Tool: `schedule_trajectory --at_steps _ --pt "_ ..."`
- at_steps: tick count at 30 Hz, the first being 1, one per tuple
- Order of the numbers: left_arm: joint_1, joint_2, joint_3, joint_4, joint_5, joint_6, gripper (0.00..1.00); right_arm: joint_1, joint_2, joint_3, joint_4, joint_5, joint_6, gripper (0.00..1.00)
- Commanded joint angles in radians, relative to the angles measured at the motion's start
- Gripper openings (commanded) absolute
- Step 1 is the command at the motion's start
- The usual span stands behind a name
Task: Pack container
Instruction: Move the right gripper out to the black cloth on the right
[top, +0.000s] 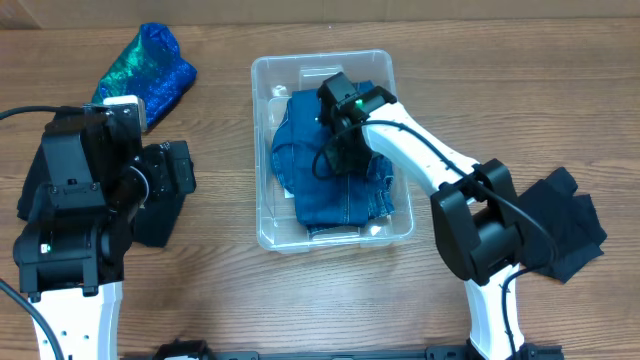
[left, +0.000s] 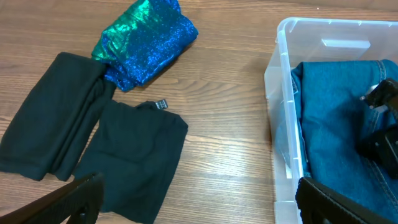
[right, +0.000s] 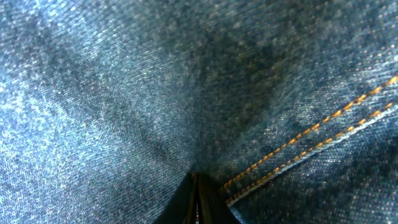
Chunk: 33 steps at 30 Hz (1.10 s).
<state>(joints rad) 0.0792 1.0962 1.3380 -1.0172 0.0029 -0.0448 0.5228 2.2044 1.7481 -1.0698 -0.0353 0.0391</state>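
packing looks partly done: folded blue denim already lies in the clear container, which sits at the middle of the worktop between the arms. the right fingers are pinched together on that denim, while the left fingers are spread wide, holding nothing. a sparkly blue-green cloth and black cloths lie outside, unpacked.

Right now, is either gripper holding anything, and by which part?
The right gripper pinches the jeans in the container, on cloth beside an orange-stitched seam. The left gripper is open, empty.
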Motion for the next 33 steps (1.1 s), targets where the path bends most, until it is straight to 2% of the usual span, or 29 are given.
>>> schedule_trajectory --at_steps 1,7,12,16,17,18,19,20,21,26,30,33 --pt "-0.001 0.003 0.026 0.004 -0.014 0.024 1.0 -0.045 0.113 -0.053 -0.048 0.061 0.014 0.05" --pt "-0.001 0.003 0.026 0.004 -0.014 0.024 1.0 -0.035 0.055 0.031 -0.098 0.081 0.014 0.06" --pt "-0.001 0.003 0.026 0.008 -0.014 0.023 1.0 -0.019 -0.046 0.207 -0.19 0.137 0.026 0.09" --pt "-0.001 0.003 0.026 0.009 -0.014 0.023 1.0 -0.041 -0.159 0.392 -0.227 0.151 0.106 0.27" --pt "-0.001 0.003 0.026 0.009 -0.014 0.024 1.0 -0.063 -0.196 0.439 -0.232 0.151 0.134 0.41" --pt "-0.001 0.003 0.026 0.009 -0.014 0.023 1.0 -0.101 -0.242 0.484 -0.24 0.151 0.174 0.63" --pt "-0.001 0.003 0.026 0.009 -0.014 0.023 1.0 -0.133 -0.275 0.505 -0.248 0.151 0.2 0.68" --pt "-0.001 0.003 0.026 0.008 -0.014 0.023 1.0 -0.171 -0.306 0.514 -0.257 0.151 0.226 0.8" --pt "-0.001 0.003 0.026 0.009 -0.014 0.024 1.0 -0.225 -0.344 0.514 -0.272 0.15 0.262 0.88" --pt "-0.001 0.003 0.026 0.014 -0.014 0.024 1.0 -0.519 -0.422 0.514 -0.414 0.047 0.378 0.9" --pt "-0.001 0.003 0.026 0.024 -0.013 0.023 1.0 -0.771 -0.458 0.514 -0.52 -0.061 0.37 0.91" --pt "-0.001 0.003 0.026 0.024 -0.013 0.024 1.0 -0.929 -0.5 0.51 -0.576 -0.115 0.293 0.91"
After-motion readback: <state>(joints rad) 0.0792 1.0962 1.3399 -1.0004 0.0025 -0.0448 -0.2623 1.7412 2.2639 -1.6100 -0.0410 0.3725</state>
